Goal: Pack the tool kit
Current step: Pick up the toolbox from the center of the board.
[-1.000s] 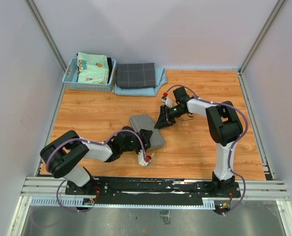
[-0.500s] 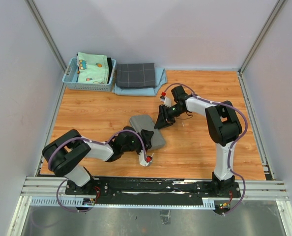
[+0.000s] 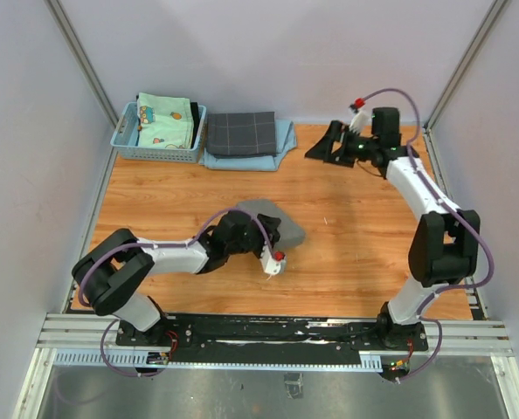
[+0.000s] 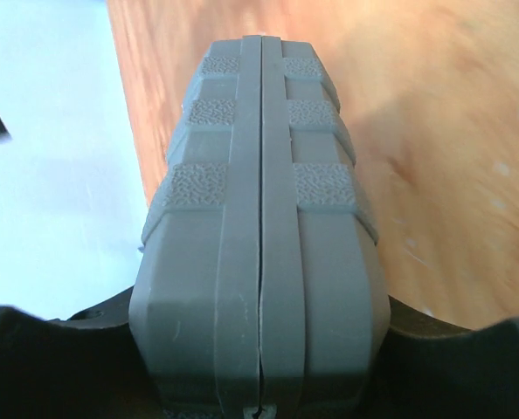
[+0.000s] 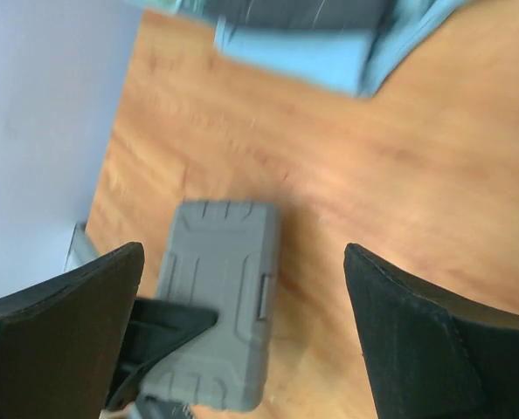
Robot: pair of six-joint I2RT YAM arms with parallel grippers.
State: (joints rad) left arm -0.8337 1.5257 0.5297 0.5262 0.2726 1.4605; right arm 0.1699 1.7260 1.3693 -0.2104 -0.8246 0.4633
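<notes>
Now L fingers (image 4: pixel 58 367) clamp the shut grey tool kit case (image 3: pixel 287 230) by one end, at mid-table (image 3: pixel 356 253) (lid seam closed, seen edge-on from wrist cam). R fingers (image 5: pixel 417 349) spread wide, empty, near far-right corner, well apart from case.

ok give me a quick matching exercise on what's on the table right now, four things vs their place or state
Column one:
1. tool kit case
2. right gripper
3. basket
4. checked cloth

Column two:
a. open, holding nothing
b. back left corner of the table
c. closed, gripped by the left gripper
d. lying on a light blue cloth

Pairs: 1-c, 2-a, 3-b, 4-d
</notes>
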